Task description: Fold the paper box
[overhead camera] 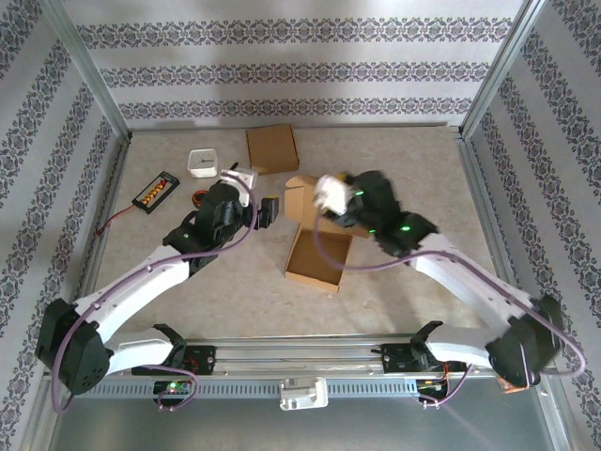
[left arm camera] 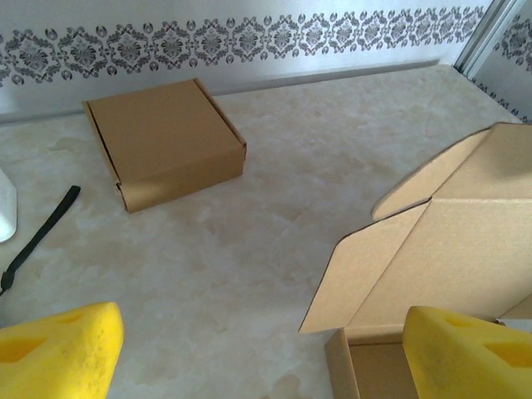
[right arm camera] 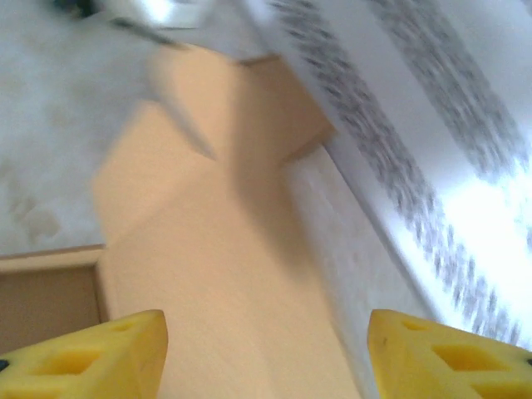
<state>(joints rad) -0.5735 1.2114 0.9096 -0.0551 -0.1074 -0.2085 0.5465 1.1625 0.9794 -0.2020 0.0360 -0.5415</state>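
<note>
The paper box (overhead camera: 317, 256) lies open on the table's middle, a brown cardboard tray with its lid (overhead camera: 300, 194) standing up at the far end. My left gripper (overhead camera: 269, 212) hovers just left of the lid, open, with nothing between its yellow fingertips; in its wrist view (left arm camera: 266, 366) the lid's side flap (left arm camera: 391, 266) and the tray corner sit to the right. My right gripper (overhead camera: 329, 194), blurred by motion, is at the lid's top right. Its jaws stand wide apart in the right wrist view (right arm camera: 266, 357), and the lid panel (right arm camera: 216, 274) lies beyond them, ungripped.
A closed, folded brown box (overhead camera: 272, 147) (left arm camera: 166, 141) rests near the back wall. A small white clock (overhead camera: 203, 163) and a black device with orange cells (overhead camera: 156, 191) lie at the back left. A black strap (left arm camera: 37, 237) lies on the table. Metal posts frame the sides.
</note>
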